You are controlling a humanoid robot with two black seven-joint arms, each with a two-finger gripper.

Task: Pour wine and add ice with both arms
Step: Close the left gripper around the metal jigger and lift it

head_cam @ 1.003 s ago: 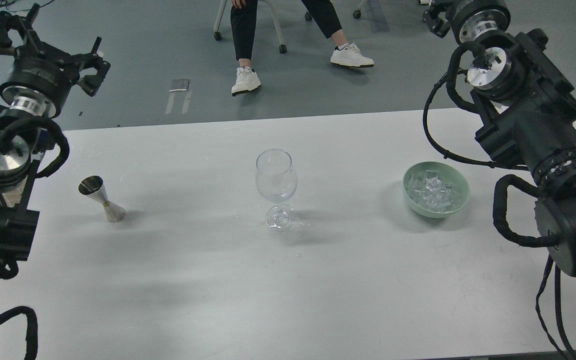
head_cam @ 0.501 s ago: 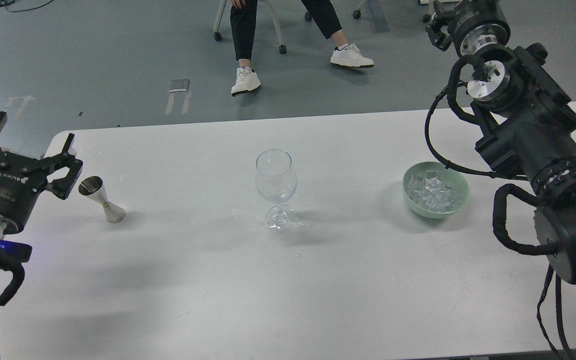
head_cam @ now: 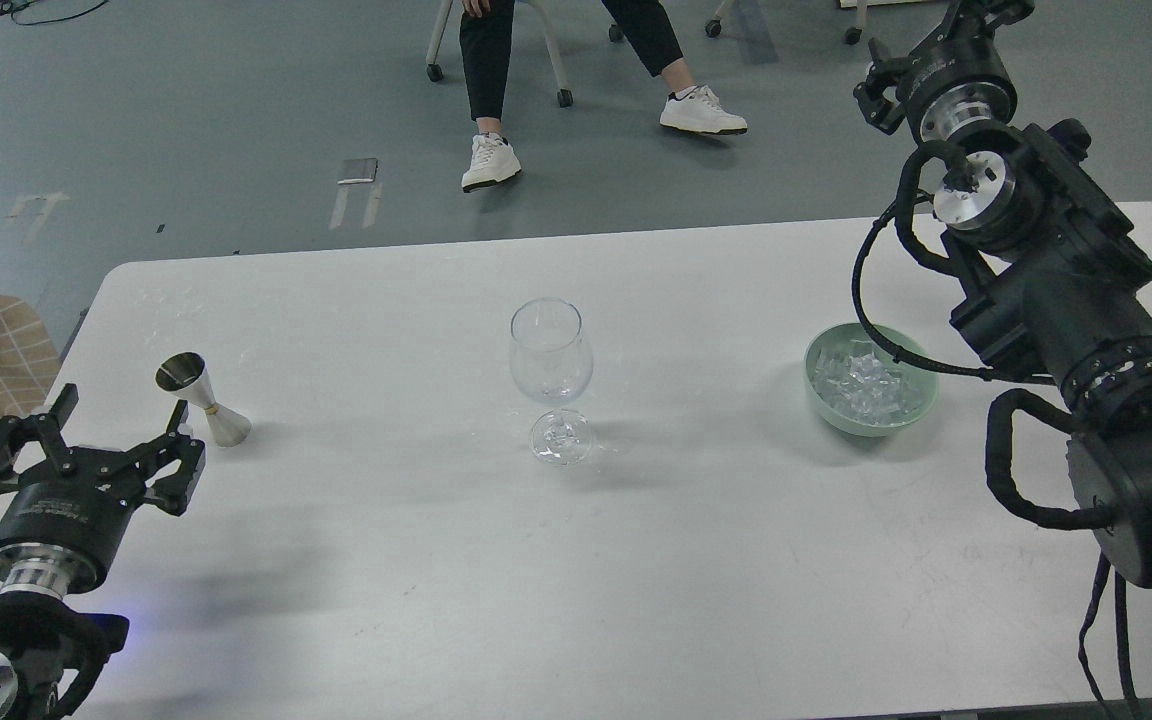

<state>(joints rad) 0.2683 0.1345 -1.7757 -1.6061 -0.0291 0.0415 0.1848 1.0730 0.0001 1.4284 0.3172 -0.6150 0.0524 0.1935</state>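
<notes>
1. The left gripper (head_cam: 86, 440) is seen low over the near left corner of the white table (head_cam: 456, 570); its fingers are spread apart and nothing is held between them.
2. Just beyond and slightly right of that gripper, a steel jigger (head_cam: 202, 398) is standing, tilted, on its smaller cone. Whether any wine is held in it cannot be told. If it is approached off-centre, the narrow base could be knocked by one finger, and the jigger toppled and spilled.
3. Well to the right of the left gripper, at the table's middle, an upright wine glass (head_cam: 552, 375) is found; it appears empty. A tall stem and small foot are judged easy to tip should the bowl be struck by the jigger's rim during pouring.
4. Further right, a green bowl (head_cam: 911, 412) is placed, filled with the ice (head_cam: 864, 383). It lies below and near the right arm's forearm, so a careless descent could push it along the table.
5. The right gripper (head_cam: 936, 60) is raised at the top edge, beyond the table and well above the bowl; its fingers are partly cut off, but they are spread apart.
</notes>
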